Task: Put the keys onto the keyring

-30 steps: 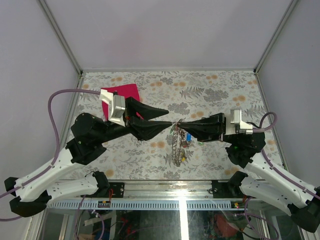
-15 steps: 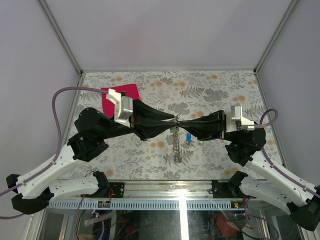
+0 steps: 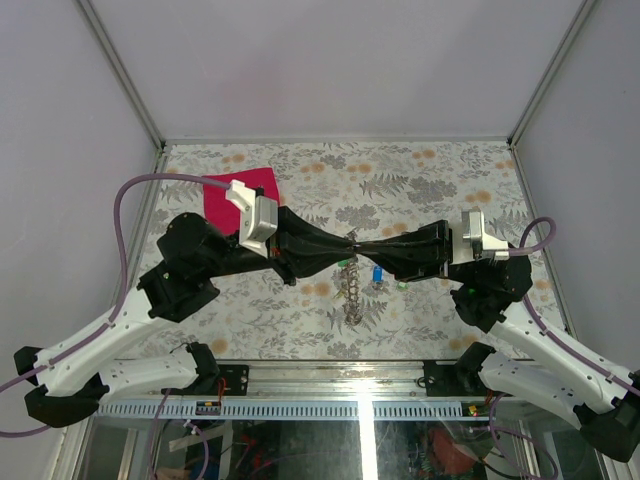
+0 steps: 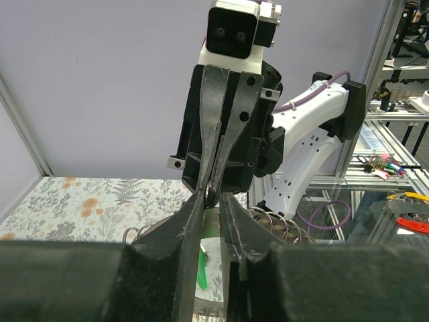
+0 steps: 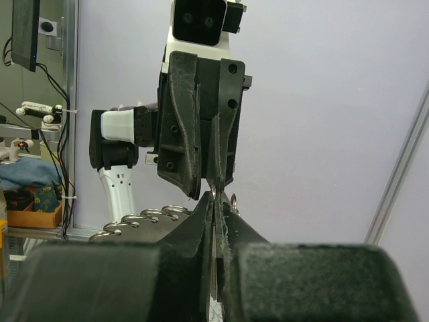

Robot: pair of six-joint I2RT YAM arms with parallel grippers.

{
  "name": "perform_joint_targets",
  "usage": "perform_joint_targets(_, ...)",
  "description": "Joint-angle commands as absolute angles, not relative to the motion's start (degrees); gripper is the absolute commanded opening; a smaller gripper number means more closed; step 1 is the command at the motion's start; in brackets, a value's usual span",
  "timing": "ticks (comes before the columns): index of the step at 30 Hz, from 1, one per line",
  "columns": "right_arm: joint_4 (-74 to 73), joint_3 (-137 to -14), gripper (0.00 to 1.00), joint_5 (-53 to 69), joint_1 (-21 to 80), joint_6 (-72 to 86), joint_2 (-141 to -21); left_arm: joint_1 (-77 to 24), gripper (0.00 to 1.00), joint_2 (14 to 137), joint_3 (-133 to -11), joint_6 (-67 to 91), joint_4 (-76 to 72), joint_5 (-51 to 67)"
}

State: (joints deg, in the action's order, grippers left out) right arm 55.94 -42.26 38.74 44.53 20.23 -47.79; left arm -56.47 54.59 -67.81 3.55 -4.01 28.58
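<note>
The left gripper (image 3: 347, 240) is narrower than a second ago; then its fingers stood well spread, now they are drawn almost together at the spot where it meets the right gripper (image 3: 359, 242) tip to tip above the middle of the table (image 3: 430, 170). From the left wrist a thin slit shows between its fingers (image 4: 191, 221), with the other gripper's tip in it; I cannot tell whether they are pressing on anything yet. The right gripper has not changed; its jaws are pinched flat together, seemingly on the top of the keyring (image 3: 351, 292). The keyring hangs straight down from that meeting point, edge-on, where a second ago it swung broader and tilted. The keys (image 3: 377, 272), one blue-headed and one green, show just beside its upper part; the blue-headed one lies on the table below, but whether the green one is threaded on is too small to tell. The left arm looks to be taking a second hold next to the first; with two holds the coil could be steadied or parted to take a key.
</note>
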Motion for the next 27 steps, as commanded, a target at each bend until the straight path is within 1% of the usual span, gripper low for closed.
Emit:
perform_joint_targets(1,59.6,-45.7,0.00,38.5,44.8,20.8,-46.9,-56.1,0.16,53.6,-69.3,2.4,-4.3,29.6)
perform_joint_targets(6,59.9,-45.8,0.00,38.4,44.8,21.2,-46.8,-56.1,0.17,53.5,-68.9,2.3,-4.3,29.1)
perform_joint_targets(14,60.1,-45.9,0.00,38.6,44.7,21.6,-46.6,-56.1,0.20,53.8,-68.8,2.5,-4.1,29.5)
perform_joint_targets(16,60.3,-46.0,0.00,38.6,44.8,21.7,-46.6,-56.1,0.22,53.9,-68.9,2.5,-3.9,29.7)
perform_joint_targets(17,60.4,-45.9,0.00,38.6,44.8,21.8,-46.6,-56.2,0.24,53.9,-69.0,2.5,-3.8,29.7)
perform_joint_targets(19,60.4,-45.9,0.00,38.6,44.8,21.8,-46.5,-56.1,0.35,53.9,-69.1,2.4,-3.6,29.8)
perform_joint_targets(21,60.5,-46.0,0.00,38.7,44.8,21.8,-46.4,-56.1,0.39,53.9,-69.1,2.2,-3.5,29.8)
perform_joint_targets(24,60.5,-46.0,0.00,38.9,44.8,21.8,-46.4,-56.1,0.39,53.9,-69.2,2.1,-3.3,29.7)
perform_joint_targets(27,60.6,-46.0,0.00,39.2,44.8,22.0,-46.4,-56.1,0.37,53.9,-69.2,2.2,-3.2,29.5)
